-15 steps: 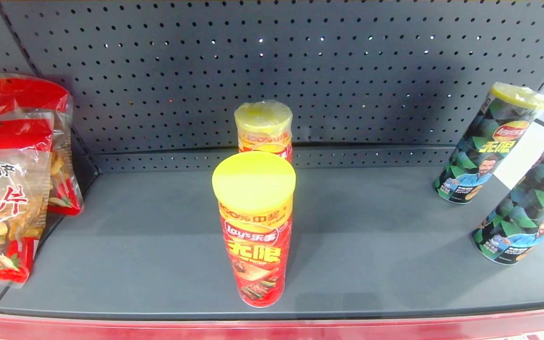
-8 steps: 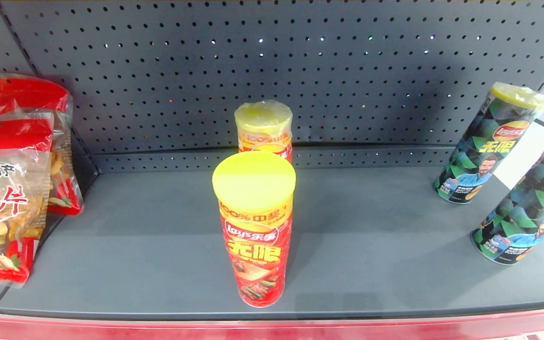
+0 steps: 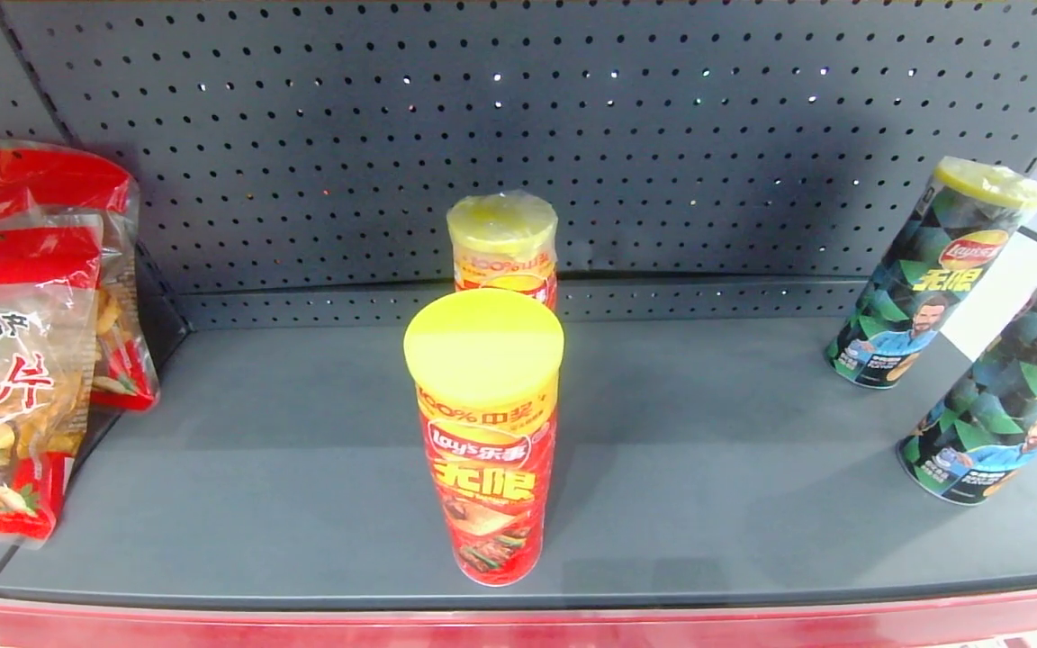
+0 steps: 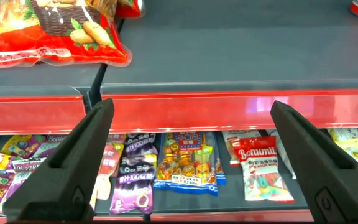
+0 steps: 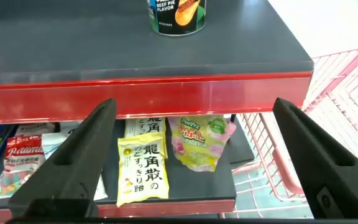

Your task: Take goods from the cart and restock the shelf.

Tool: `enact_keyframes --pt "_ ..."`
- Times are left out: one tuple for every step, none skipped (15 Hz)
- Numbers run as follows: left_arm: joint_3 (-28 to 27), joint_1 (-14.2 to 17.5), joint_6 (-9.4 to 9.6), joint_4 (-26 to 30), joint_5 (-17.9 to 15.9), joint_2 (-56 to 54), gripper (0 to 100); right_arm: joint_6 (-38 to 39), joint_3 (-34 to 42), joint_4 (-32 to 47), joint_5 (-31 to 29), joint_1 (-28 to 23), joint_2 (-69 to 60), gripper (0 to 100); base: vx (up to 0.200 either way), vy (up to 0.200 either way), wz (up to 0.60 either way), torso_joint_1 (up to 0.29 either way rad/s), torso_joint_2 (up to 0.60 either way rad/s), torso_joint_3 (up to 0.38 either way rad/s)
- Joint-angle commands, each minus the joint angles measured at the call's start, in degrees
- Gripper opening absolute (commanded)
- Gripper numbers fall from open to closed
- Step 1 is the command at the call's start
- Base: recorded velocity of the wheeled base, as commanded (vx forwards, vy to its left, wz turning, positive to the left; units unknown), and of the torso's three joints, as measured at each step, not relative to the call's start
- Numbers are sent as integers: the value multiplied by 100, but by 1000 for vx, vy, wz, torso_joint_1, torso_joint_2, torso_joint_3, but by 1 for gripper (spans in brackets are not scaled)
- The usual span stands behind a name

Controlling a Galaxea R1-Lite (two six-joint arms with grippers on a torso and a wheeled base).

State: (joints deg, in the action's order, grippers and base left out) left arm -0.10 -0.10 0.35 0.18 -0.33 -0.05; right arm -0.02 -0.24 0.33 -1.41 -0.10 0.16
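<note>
Head view: red can (image 3: 485, 468) upright on shelf (image 3: 284, 450)

On the shelf (image 3: 707, 468), the near red can (image 3: 487, 468) bears a round logo, large yellow characters and, under its lid, a yellow band of red print with a percentage figure; the far red can (image 3: 502, 247) behind it shows a like band. At the right, the far dark can (image 3: 924, 297) and the near dark can (image 3: 1005, 423) each carry a round logo over yellow characters, and the red bags (image 3: 5, 378) at the left bear large red and black characters. On the lower shelf (image 4: 232, 200), the red-and-white packet (image 4: 258, 168) carries a white name and the yellow packet (image 5: 143, 168) columns of dark characters
</note>
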Motion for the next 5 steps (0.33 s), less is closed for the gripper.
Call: enact_keyframes --pt "1 1 0 -1 -2 5 100 2 -2 11 1 1 11 100 0 0 0 0 0 0" --pt "1 1 0 -1 -2 5 100 -6 -2 11 1 1 11 100 0 0 0 0 0 0" --pt "1 1 0 -1 -2 5 100 -6 -2 11 1 1 11 100 0 0 0 0 0 0" --pt "1 1 0 -1 -2 5 100 -6 -2 11 1 1 11 100 0 0 0 0 0 0" --pt "1 1 0 -1 -2 5 100 -15 -2 2 1 1 11 100 0 0 0 0 0 0"
